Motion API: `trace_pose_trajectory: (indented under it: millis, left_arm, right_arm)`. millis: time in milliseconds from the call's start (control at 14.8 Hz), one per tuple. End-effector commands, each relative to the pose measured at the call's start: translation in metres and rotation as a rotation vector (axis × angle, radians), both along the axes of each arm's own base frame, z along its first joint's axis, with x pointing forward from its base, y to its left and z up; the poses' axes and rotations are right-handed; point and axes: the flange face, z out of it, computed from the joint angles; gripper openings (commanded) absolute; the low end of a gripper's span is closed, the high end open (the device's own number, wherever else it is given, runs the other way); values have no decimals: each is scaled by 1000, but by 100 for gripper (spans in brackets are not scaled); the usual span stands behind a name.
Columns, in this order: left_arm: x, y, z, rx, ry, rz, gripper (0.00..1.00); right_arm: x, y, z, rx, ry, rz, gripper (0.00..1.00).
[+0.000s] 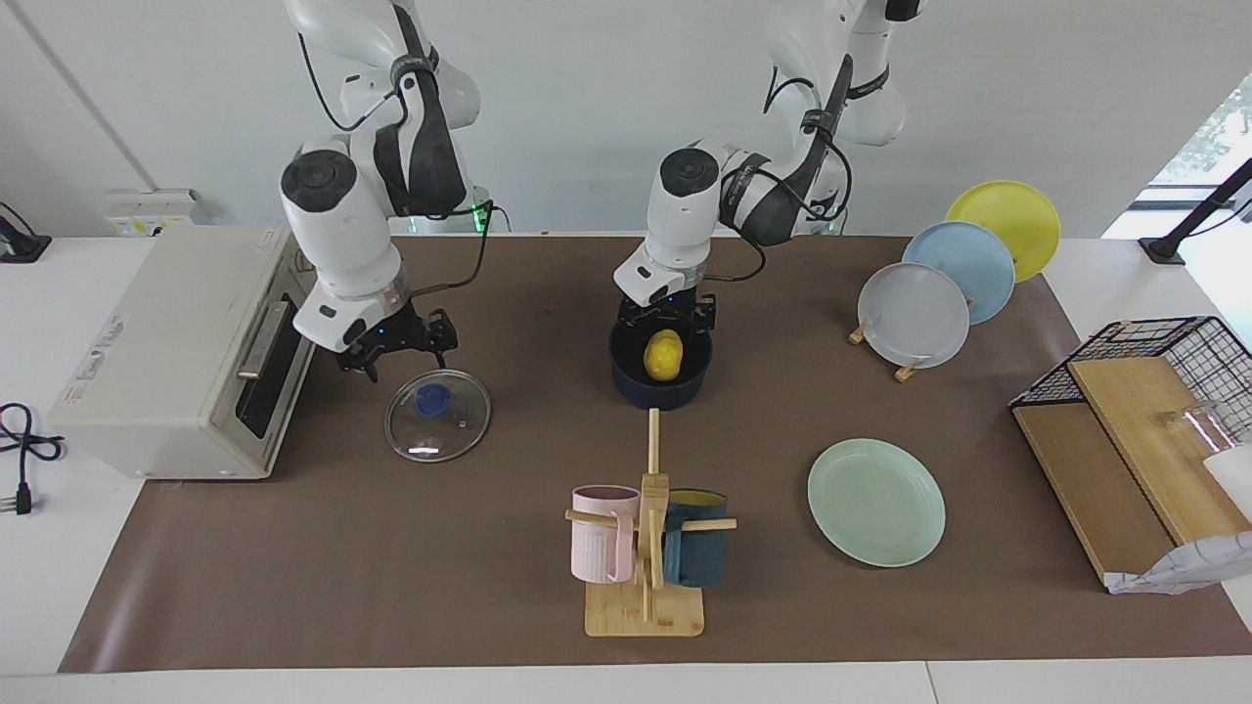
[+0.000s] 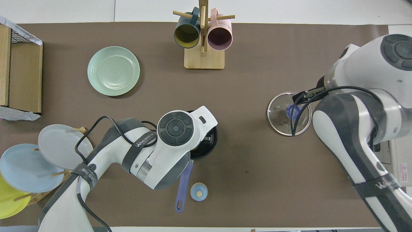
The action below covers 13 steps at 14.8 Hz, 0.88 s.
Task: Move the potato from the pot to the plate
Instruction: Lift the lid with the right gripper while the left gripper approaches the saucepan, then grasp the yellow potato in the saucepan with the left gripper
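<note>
The yellow potato [image 1: 663,354] lies in the dark navy pot [image 1: 661,381] in the middle of the table. My left gripper [image 1: 667,323] is open and low over the pot, one finger on each side of the potato's top. In the overhead view the left hand hides the potato, and only the pot's rim [image 2: 211,145] and blue handle [image 2: 182,185] show. The mint-green plate [image 1: 875,502] lies empty, farther from the robots than the pot and toward the left arm's end; it also shows in the overhead view [image 2: 113,71]. My right gripper [image 1: 398,349] is open and empty above the glass lid [image 1: 437,415].
The glass lid [image 2: 289,113] lies flat next to the toaster oven [image 1: 176,352]. A wooden mug rack [image 1: 646,587] stands farther out than the pot. A rack with grey, blue and yellow plates [image 1: 915,313] and a wire basket [image 1: 1154,337] stand at the left arm's end. A small blue round object [image 2: 198,191] sits by the pot's handle.
</note>
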Motion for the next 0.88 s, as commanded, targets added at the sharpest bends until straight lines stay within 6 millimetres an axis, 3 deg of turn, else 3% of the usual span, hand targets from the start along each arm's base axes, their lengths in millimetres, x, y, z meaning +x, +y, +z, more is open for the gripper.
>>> trace_pose_trajectory:
  millis: [0,269,539,808]
  left_arm:
    - [-11,-1,-7,-10,-13,9,100]
    - [-10,-1,-21,-4,-8,9,100]
    - [-13,-8,-34,2,-6,1,100]
    - [-15,-12,-41,10,-9,-7,100]
  right_arm:
    - [-3,-30,52,8,44,-85,100]
    - [-10,-72,71,12,37,-167,100]
    - [-8,-76,72,7,34,-191,100]
    - [-19,-77,81,7,34,-193,100]
